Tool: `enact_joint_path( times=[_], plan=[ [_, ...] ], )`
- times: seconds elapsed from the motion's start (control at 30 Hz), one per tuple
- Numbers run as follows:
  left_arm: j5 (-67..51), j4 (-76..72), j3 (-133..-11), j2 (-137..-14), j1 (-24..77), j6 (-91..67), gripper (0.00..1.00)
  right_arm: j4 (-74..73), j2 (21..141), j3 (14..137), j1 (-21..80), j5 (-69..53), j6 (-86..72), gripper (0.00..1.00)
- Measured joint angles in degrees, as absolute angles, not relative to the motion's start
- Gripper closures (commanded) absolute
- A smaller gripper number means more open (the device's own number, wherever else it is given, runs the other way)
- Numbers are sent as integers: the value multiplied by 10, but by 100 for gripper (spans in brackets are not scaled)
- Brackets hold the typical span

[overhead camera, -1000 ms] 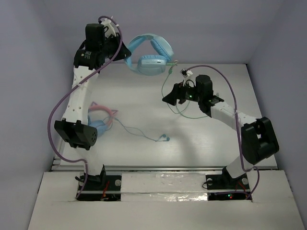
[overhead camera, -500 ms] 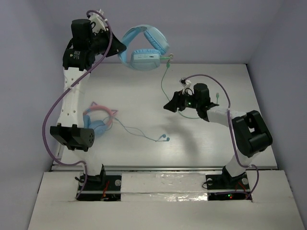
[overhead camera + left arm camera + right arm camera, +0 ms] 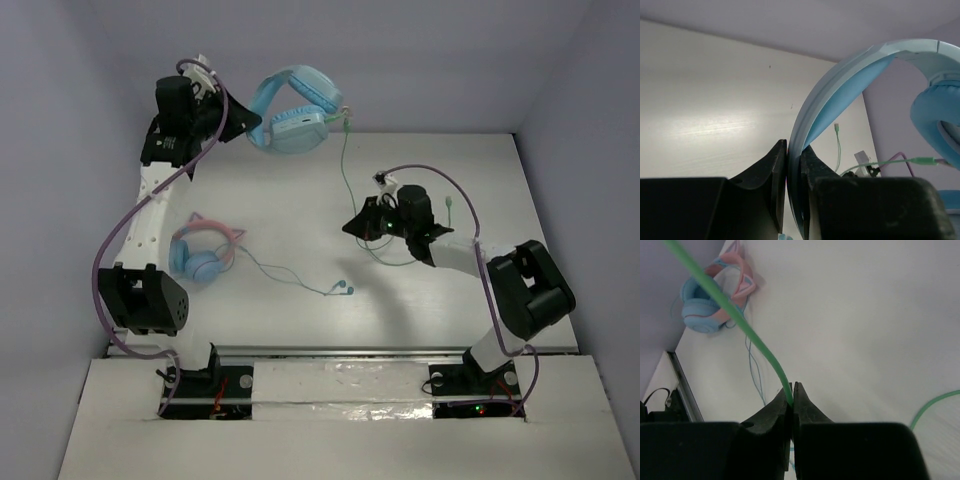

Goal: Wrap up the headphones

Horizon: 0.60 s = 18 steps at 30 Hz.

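Right gripper (image 3: pixel 792 391) has just clenched its jaws on the green cable (image 3: pixel 735 317); left gripper (image 3: pixel 794 152) grips the headphones (image 3: pixel 295 125) aloft, so winding can start

headphones (image 3: pixel 297 122) at back, cat-ear headset (image 3: pixel 202 254) left, earbuds (image 3: pixel 342 289) centre

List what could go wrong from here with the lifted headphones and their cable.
1. The left gripper pinches only the thin headband of the headphones, which hang in the air. They may swing or slip out.
2. The right gripper holds the green cable at its very fingertips. The thin cable could slide free, or a hard pull could strain it where it joins the headphones.
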<state>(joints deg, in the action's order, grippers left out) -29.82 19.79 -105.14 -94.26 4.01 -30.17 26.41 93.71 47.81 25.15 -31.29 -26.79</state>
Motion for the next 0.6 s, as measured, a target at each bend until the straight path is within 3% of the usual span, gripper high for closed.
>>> enact_joint_path(
  times=[0.37,0.6],
  plan=[
    [-136,-11,-690,-866,62,-446,100,43,887,565,414,-110,-261,100],
    [10,-45,-638,-845,114,-455,100,-65,843,589,501,-37,-260,100]
  ],
)
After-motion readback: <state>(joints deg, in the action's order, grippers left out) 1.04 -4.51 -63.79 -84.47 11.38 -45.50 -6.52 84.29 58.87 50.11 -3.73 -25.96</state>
